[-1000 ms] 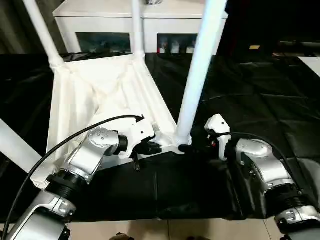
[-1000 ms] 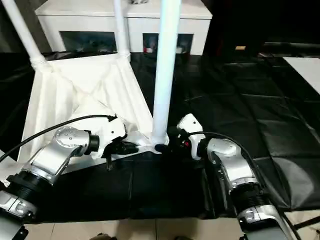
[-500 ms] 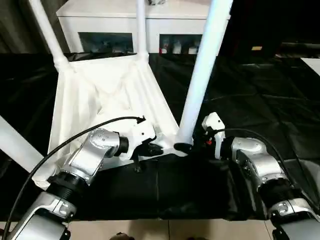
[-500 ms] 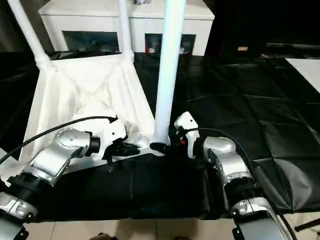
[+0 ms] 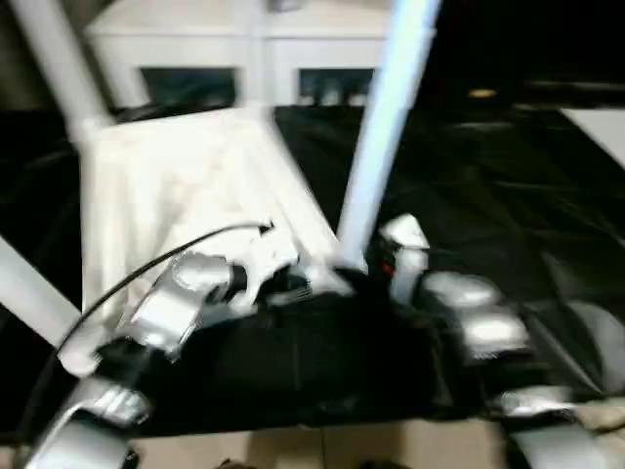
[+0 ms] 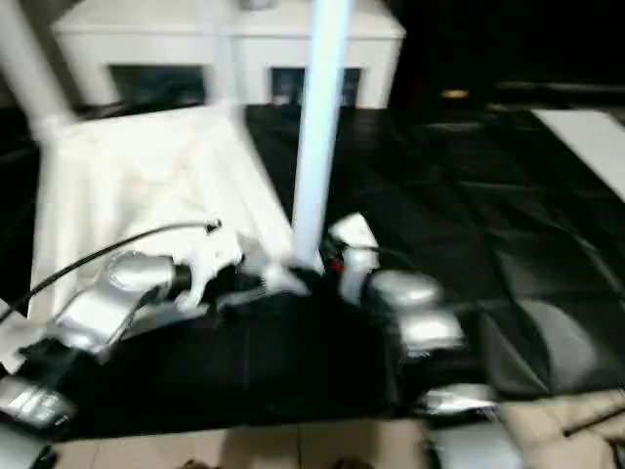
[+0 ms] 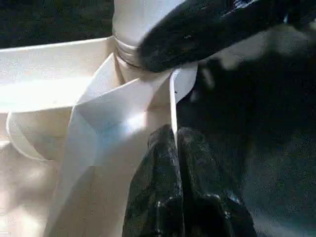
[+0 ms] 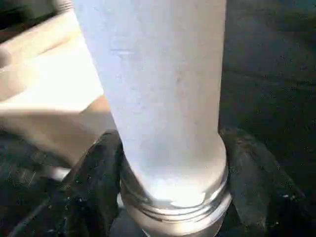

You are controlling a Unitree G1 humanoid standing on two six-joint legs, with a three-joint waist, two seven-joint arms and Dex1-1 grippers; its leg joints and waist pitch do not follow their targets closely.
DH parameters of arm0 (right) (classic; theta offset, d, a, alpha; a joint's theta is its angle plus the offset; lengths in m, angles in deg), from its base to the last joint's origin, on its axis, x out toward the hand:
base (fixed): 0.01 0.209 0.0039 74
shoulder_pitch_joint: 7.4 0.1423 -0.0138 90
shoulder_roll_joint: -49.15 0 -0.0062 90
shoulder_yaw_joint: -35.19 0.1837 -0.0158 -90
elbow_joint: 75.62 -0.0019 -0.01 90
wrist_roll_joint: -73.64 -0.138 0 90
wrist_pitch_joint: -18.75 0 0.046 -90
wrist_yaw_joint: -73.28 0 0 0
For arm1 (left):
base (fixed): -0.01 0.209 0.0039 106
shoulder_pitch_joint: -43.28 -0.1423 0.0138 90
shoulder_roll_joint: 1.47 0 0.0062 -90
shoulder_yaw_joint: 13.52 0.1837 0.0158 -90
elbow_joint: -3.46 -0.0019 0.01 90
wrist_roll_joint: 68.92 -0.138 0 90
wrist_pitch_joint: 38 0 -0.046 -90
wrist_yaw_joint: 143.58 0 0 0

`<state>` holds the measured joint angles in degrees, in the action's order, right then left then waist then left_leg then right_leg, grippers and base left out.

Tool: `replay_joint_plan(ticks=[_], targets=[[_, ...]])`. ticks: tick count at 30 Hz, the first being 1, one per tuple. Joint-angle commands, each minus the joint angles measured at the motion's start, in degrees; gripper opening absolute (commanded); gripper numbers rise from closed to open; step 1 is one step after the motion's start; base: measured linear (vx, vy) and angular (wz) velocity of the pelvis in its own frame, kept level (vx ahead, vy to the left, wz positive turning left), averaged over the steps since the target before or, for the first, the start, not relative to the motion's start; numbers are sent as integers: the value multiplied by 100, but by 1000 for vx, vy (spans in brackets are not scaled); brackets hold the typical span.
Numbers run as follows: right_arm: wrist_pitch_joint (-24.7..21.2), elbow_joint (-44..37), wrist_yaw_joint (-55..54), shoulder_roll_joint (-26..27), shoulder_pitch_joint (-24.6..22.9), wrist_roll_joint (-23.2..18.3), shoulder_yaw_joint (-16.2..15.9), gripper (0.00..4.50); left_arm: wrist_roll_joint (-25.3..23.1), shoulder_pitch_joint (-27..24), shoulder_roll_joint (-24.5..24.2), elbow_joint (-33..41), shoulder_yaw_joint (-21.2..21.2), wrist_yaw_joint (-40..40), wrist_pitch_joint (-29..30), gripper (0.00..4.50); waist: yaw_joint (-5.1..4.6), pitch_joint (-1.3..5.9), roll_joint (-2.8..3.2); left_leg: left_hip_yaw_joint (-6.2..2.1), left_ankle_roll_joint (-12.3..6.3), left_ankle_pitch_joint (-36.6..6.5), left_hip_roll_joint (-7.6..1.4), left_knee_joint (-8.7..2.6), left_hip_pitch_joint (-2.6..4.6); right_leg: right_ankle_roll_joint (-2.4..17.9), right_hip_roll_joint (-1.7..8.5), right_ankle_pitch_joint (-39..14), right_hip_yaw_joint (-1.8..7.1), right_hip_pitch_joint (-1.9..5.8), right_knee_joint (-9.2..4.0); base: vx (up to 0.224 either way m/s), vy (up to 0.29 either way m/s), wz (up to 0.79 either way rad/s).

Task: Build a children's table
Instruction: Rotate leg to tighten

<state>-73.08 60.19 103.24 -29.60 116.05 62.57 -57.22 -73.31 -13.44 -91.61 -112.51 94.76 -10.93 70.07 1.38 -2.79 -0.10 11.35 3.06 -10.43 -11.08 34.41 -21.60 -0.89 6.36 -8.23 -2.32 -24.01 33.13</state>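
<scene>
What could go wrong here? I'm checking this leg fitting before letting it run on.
The right gripper grips the near leg at its threaded base, so the tall leg could lever sideways and cross-thread or pop from the socket. The left gripper pinches only a thin rib of the tabletop beside that socket; the rib may slip out or flex, letting the tabletop shift.

Near corner crowded — upright leg [image 5: 376, 147] flanked closely by right pincer [image 8: 170, 197]; tabletop [image 5: 166, 186] rim pinched by left pincer [image 7: 177, 143]. Open black bench [image 5: 508, 195] found rightward.
</scene>
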Motion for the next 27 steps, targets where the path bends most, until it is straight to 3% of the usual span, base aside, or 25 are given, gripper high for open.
replay_joint_plan(ticks=[1,2,5,9,11,12,13,14,15,17,21,24,27], targets=[[-126,332,-1045,146,156,-44,440,269,-85,-17,357,-302,340,247,106,0,3,348,77,-111,258,-2361,-134,-527,152,1072,127,-2365,79,174,-389,0,0,0],[-138,395,-1284,305,212,-3,418,269,-156,82,541,-522,314,576,167,0,-36,320,79,-103,282,-2602,-119,-537,157,1010,108,-2562,79,127,-438,0,0,0],[-91,733,-2124,810,481,259,322,269,-400,417,1084,-1236,215,1633,308,0,-33,332,69,-138,311,-2872,-103,-536,197,838,102,-2828,43,125,-496,0,0,0],[105,917,-2323,1002,661,448,167,268,-539,600,1299,-1603,148,2032,201,0,-19,329,57,-145,223,-3027,-73,-521,209,636,96,-3122,5,88,-576,0,0,0],[202,892,-2196,1046,702,298,298,268,-560,649,1334,-1693,121,2047,110,0,-12,330,66,-153,175,-3077,-75,-525,214,597,96,-3150,-3,83,-591,0,0,0],[300,803,-1878,1019,695,186,371,268,-552,647,1312,-1679,115,1979,42,0,-3,341,69,-159,164,-3064,-82,-534,201,605,96,-3068,-2,99,-577,0,0,0],[329,786,-1847,1010,691,188,372,324,-558,646,1303,-1675,123,1966,24,0,6,342,74,-168,151,-3041,-93,-550,180,641,103,-2957,-1,113,-565,0,0,0],[404,642,-1658,930,631,261,276,338,-566,624,1257,-1631,146,1896,-23,0,8,346,98,-171,157,-3015,-96,-556,173,672,105,-2874,1,120,-553,0,0,0],[456,544,-1557,871,587,330,196,337,-554,596,1216,-1578,150,1837,-20,0,9,354,84,-163,138,-2968,-99,-561,152,724,101,-2701,4,139,-537,0,0,0],[472,371,-1425,671,468,542,18,358,-540,498,1061,-1415,180,1633,-78,0,7,350,85,-185,131,-2801,-110,-591,72,778,113,-2506,4,202,-492,0,0,0],[349,122,-909,498,301,366,48,387,-420,352,876,-1138,110,1318,-79,0,-17,365,81,-140,46,-2624,-117,-568,84,1012,124,-2169,45,194,-457,0,0,0],[185,-690,459,-82,-114,174,-201,387,-371,108,461,-577,114,876,142,0,-5,366,77,-121,-65,-2449,-140,-561,73,1129,104,-1835,59,236,-413,0,0,0],[158,-988,1005,-383,-282,135,-335,387,-311,10,290,-341,153,615,247,0,5,366,68,-109,-106,-2308,-143,-545,78,1196,119,-1804,70,240,-397,0,0,0]])
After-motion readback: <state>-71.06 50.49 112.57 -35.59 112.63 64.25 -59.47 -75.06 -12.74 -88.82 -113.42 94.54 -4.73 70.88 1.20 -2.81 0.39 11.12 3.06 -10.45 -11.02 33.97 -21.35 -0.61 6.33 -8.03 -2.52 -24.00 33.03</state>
